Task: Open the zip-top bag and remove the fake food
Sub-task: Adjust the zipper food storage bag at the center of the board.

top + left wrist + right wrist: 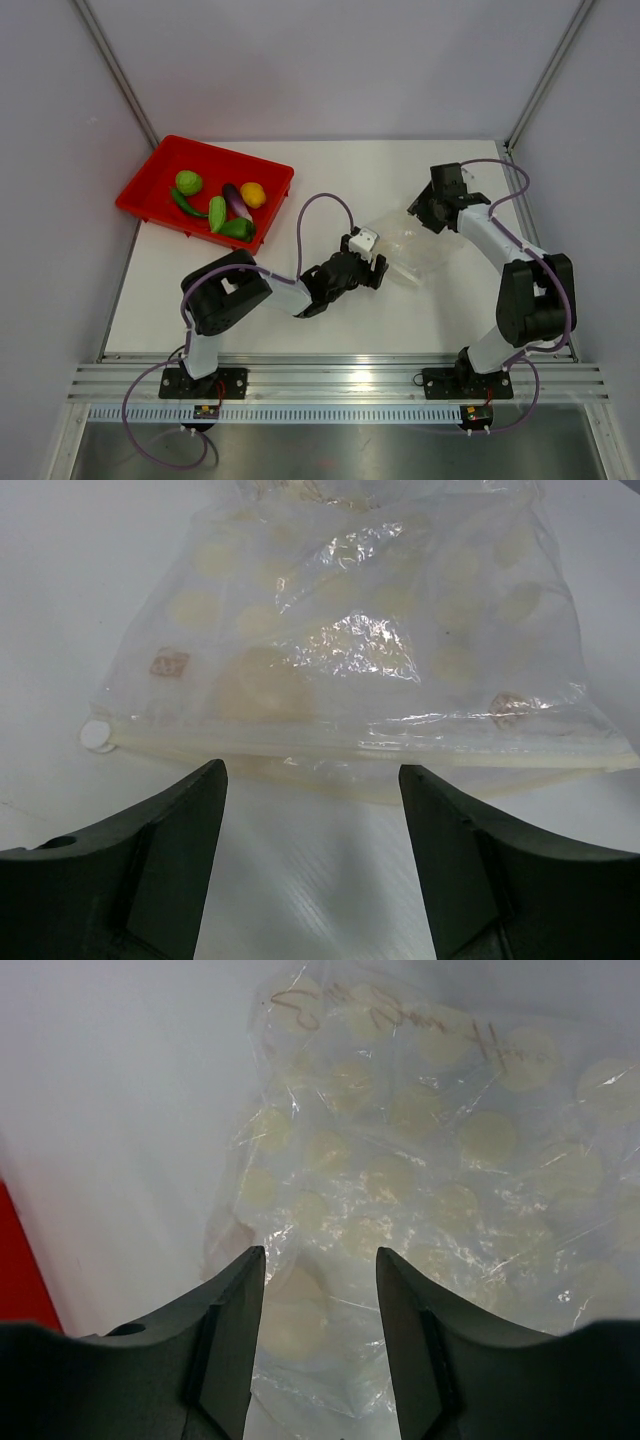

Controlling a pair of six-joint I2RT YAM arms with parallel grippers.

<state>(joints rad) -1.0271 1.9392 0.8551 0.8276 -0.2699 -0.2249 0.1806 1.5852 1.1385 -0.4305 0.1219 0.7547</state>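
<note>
Left end effector point(310, 770) (open) facing bag point(350, 650).

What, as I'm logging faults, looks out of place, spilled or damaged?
Nothing stands out. The crinkled clear plastic bag lies on the white table between the open left gripper and open right gripper; the toy fruits and vegetables all sit inside the red plastic tray.

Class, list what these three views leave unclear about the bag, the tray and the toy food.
Top view: whether the zip-top bag is sealed; too small, clear plastic on white.
Right wrist view: the brown writing on the bag is blurred; the red tray is cut off by the left edge.
Top view: green pieces of the fake food overlap, kinds unclear.
</note>
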